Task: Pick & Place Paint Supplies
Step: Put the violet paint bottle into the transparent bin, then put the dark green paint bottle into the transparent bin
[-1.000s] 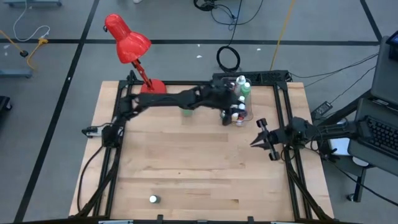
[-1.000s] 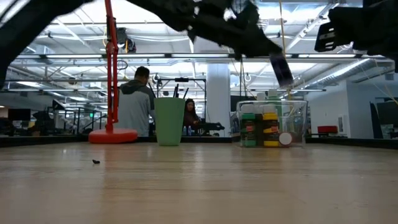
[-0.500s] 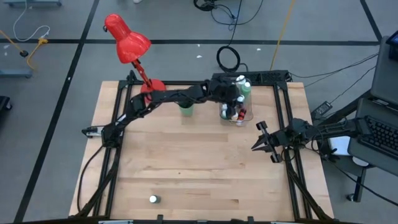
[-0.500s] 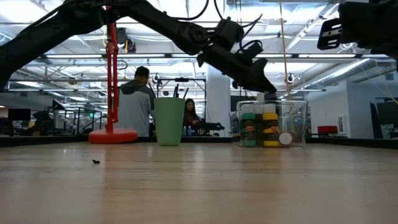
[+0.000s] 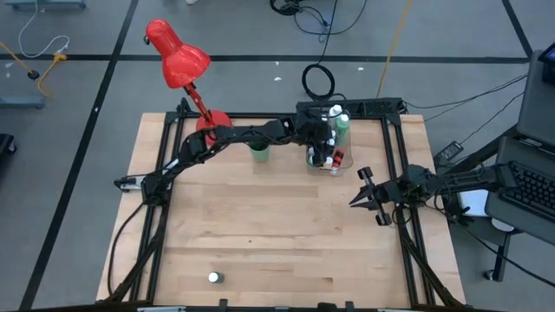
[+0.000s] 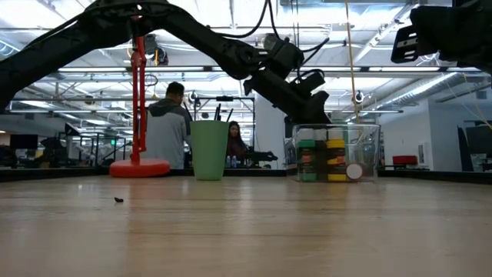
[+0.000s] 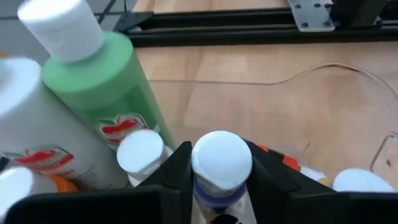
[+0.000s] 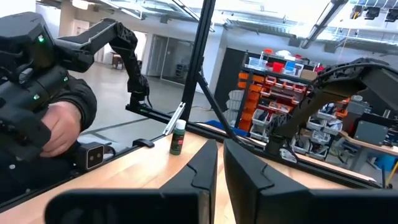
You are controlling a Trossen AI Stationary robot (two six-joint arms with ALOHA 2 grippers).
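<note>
Nearest the front edge of the surface (image 5: 260, 234), a lone small bottle (image 5: 213, 277) with a white cap stood well apart from everything else, not yet collected. It looked light and rigid, a smooth plastic cylinder likely to tip or skid under a sideways nudge; the safest hold would probably be straight down around the body just under the cap, where the fingers could bear on the widest part.

Farther back on the right side, the right gripper (image 5: 368, 196) hung above the surface with its fingers pressed nearly together and nothing between them, waiting.

At the far side, the left gripper (image 7: 219, 186) reached over the clear bin (image 6: 370, 146), its fingers narrowed onto a tiny paint bottle (image 7: 221, 163) with a white cap and a bluish body. The fingers flanked the body just below the cap, a sound hold, since the cap's lip would likely stop a slick little bottle from sliding out. Close around it in the bin were other white caps, the tall green bottle (image 7: 102, 87) and the tall white bottle (image 7: 31, 124); the packed neighbours left little room, so a gentle release seemed called for.

The green cup (image 6: 209, 150) stood beside the bin, and the red lamp (image 5: 178, 56) rose at the far left corner.
</note>
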